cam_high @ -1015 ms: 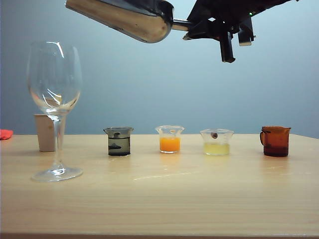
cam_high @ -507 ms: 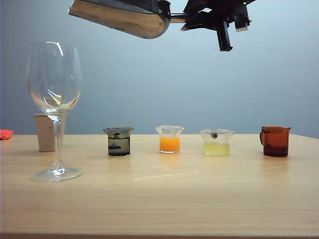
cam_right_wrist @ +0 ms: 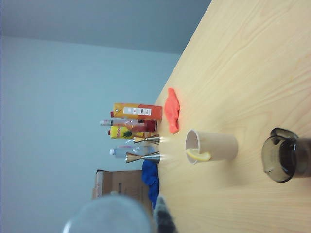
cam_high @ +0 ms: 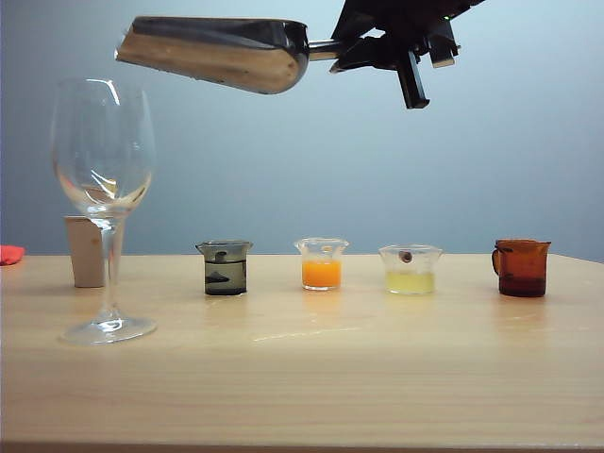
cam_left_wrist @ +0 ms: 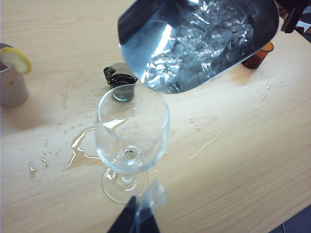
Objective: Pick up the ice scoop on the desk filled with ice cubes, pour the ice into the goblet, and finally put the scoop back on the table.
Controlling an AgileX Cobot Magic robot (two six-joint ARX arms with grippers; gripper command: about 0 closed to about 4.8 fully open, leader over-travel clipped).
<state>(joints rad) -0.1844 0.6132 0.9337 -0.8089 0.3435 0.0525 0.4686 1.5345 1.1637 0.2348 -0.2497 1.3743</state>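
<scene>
The goblet [cam_high: 102, 160] stands upright at the left of the desk [cam_high: 330, 377]; from above, the goblet [cam_left_wrist: 132, 128] has no ice in its bowl. The steel ice scoop [cam_high: 212, 52] hangs almost level, its open lip just above the goblet's rim. In the left wrist view the ice scoop [cam_left_wrist: 141, 43] holds a heap of ice cubes [cam_left_wrist: 206, 36]. My right gripper [cam_high: 344, 47] is shut on the scoop's handle at the top of the exterior view, and its fingers [cam_right_wrist: 165, 221] are blurred. My left gripper [cam_left_wrist: 136, 221] is shut, high above the desk.
A beige cup with a lemon slice [cam_high: 87, 250] stands behind the goblet. A row runs rightward: dark beaker [cam_high: 225, 267], orange beaker [cam_high: 322, 263], yellow beaker [cam_high: 410, 269], brown jug [cam_high: 521, 267]. A red cloth [cam_high: 9, 254] lies far left. Water puddles [cam_left_wrist: 80, 145] lie by the goblet.
The scoop has come down and leftward and gone from mouth-up to nearly level, its lip now over the goblet. The right gripper followed. Nothing on the desk moved.
</scene>
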